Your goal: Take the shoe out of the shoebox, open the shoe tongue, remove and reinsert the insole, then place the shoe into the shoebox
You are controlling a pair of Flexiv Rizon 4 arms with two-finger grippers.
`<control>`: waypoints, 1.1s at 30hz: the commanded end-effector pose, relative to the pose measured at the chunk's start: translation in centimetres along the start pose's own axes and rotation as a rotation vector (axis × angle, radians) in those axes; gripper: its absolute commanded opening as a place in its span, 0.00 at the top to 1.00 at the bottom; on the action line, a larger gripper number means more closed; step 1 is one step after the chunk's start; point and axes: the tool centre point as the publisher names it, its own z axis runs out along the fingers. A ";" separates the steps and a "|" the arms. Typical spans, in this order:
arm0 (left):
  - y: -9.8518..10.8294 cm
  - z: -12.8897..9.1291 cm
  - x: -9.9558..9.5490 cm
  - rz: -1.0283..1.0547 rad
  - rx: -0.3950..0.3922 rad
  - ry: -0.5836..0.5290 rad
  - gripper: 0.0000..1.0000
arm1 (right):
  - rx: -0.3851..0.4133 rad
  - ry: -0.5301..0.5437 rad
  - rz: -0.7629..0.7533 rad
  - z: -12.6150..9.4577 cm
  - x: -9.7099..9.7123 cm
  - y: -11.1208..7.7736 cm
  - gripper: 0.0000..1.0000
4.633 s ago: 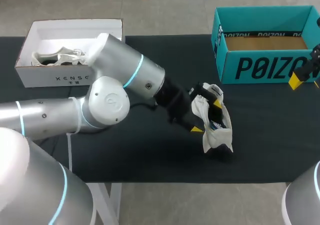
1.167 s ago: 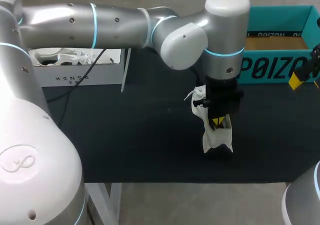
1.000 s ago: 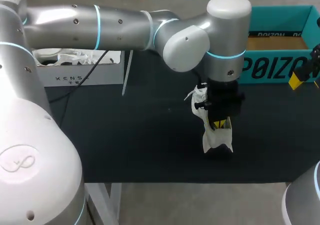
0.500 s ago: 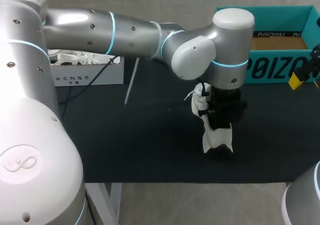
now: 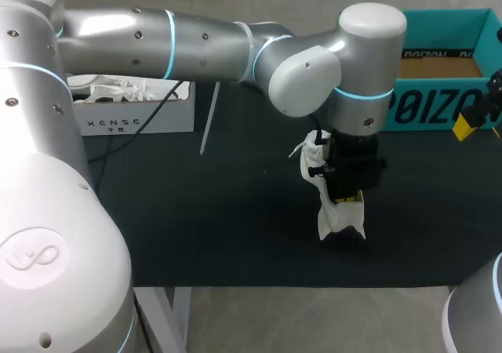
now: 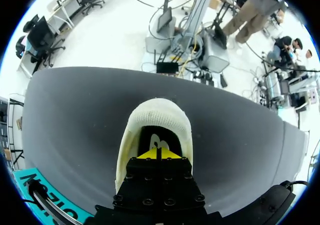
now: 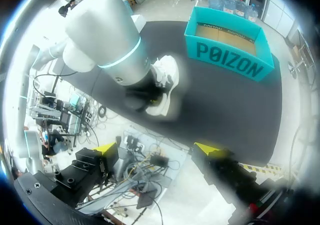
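Observation:
A white shoe point(image 5: 339, 216) stands on the black table mat, heel toward the front edge. My left arm reaches across from the left and its gripper point(image 5: 345, 196) points down into the shoe's mouth. In the left wrist view the gripper point(image 6: 158, 154) is shut, its yellow tips pressed together inside the dark opening of the shoe point(image 6: 159, 117). Whether anything is pinched between them is hidden. My right gripper point(image 7: 157, 149) stands open, far from the shoe point(image 7: 166, 81), and shows at the mat's right edge point(image 5: 473, 120). The teal shoebox point(image 5: 423, 94) is open at the back right.
A white box point(image 5: 133, 114) holding crumpled white things sits at the back left, partly behind my left arm. The teal shoebox point(image 7: 227, 52) lies beyond the shoe in the right wrist view. Bare black mat point(image 5: 196, 212) spreads left of the shoe.
My left gripper has sunk a little deeper into the shoe, hiding most of its yellow tips in the head view, and the arm's elbow has shifted right. The right arm has not moved.

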 end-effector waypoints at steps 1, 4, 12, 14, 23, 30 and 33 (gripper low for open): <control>0.2 2.9 -1.2 0.008 0.027 0.020 1.00 | 0.005 0.000 0.001 0.0 0.0 0.2 0.00; 0.2 4.2 -1.4 0.007 0.038 0.019 1.00 | 0.005 0.000 0.001 0.0 0.0 0.2 0.00; 0.1 5.1 -1.5 -0.006 0.040 0.003 1.00 | 0.005 0.000 0.001 0.0 0.0 0.2 0.00; 0.0 4.3 -1.3 -0.002 0.028 -0.002 1.00 | 0.005 0.000 0.001 0.0 0.0 0.2 0.00; 0.8 0.0 -0.2 -0.009 -0.056 -0.031 1.00 | 0.005 0.000 0.001 0.0 0.0 0.2 0.00; 2.1 -2.9 -0.2 -0.013 -0.166 -0.056 1.00 | 0.005 0.000 0.001 0.0 0.0 0.2 0.00; 2.9 -3.3 -0.4 -0.021 -0.206 -0.054 1.00 | 0.005 0.000 0.001 0.0 0.0 0.2 0.00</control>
